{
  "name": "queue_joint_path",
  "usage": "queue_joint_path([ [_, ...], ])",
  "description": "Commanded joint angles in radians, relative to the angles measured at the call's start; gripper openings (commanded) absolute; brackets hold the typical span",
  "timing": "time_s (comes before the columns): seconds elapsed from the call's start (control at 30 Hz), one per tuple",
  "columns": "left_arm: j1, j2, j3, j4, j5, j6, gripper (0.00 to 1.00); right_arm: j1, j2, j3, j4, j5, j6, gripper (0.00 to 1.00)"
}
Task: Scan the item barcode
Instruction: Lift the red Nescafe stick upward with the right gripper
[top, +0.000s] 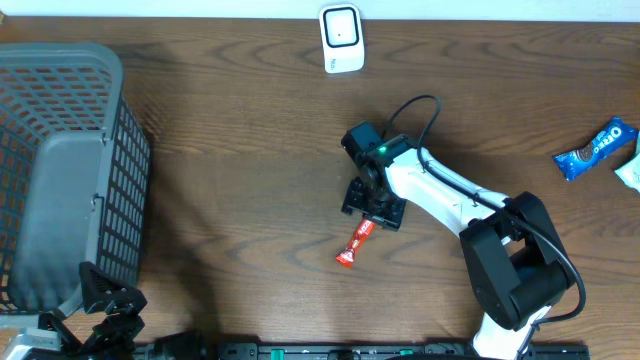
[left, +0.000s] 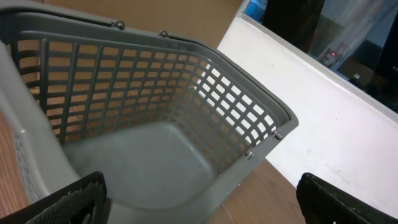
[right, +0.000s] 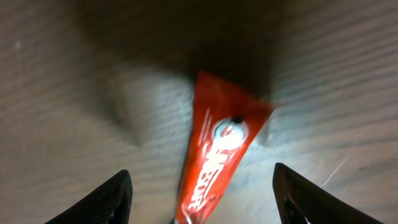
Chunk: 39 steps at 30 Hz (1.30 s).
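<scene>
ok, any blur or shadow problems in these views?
Right wrist: red wrapper is soft with close-range blur, a dark shadow over its top end and a bright patch around it. Left wrist: basket is sharp, the room behind it dim. Overhead: crisp and evenly lit.

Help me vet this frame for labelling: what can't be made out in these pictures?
Red wrapper: no barcode visible; right wrist view blurred, lower end cut by the bottom edge; overhead too small.
Right pincer: in overhead, its own wrist hides the fingertips.
Left pincer: cut off by left wrist view's bottom edge.
Pale item: cut off by overhead's right edge.
</scene>
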Motion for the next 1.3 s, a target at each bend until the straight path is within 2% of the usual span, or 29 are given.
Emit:
queue_joint_path([
  [0.0,-0.003,-0.001,0.002,0.001,-0.006,0.017,0.98,-0.001,0.018,-0.018,0.004,0.068,0.049,0.68],
  [0.1,-0.003,-0.001,0.002,0.001,-0.006,0.017,0.98,0.006,0.042,-0.025,0.018,0.045,0.048,0.66],
  [0.2,-0.003,-0.001,0.002,0.001,-0.006,0.017,0.98,0.017,0.093,-0.025,0.039,-0.011,0.049,0.51],
  [0.23,-0.003,-0.001,0.002,0.001,-0.006,0.018,0.98,0.022,0.112,-0.025,0.044,-0.029,0.048,0.4],
  [0.3,-0.003,-0.001,0.002,0.001,-0.006,0.018,0.98,0.028,0.152,-0.025,0.039,-0.062,0.048,0.01],
  [0.47,-0.003,-0.001,0.002,0.001,-0.006,0.018,0.98,0.029,0.205,-0.025,-0.008,-0.17,0.048,0.01],
  [0.6,-0.003,-0.001,0.002,0.001,-0.006,0.018,0.98,0.025,0.199,-0.024,-0.114,-0.298,0.054,0.02],
  [0.73,-0.003,-0.001,0.002,0.001,-0.006,0.017,0.98,-0.008,0.199,-0.025,-0.307,-0.477,0.112,0.01],
  [0.9,-0.003,-0.001,0.002,0.001,-0.006,0.017,0.98,-0.058,0.199,-0.025,-0.507,-0.692,0.101,0.01],
  [1.27,-0.003,-0.001,0.002,0.001,-0.006,0.017,0.98,-0.081,0.199,-0.025,-0.7,-1.272,-0.301,0.02],
])
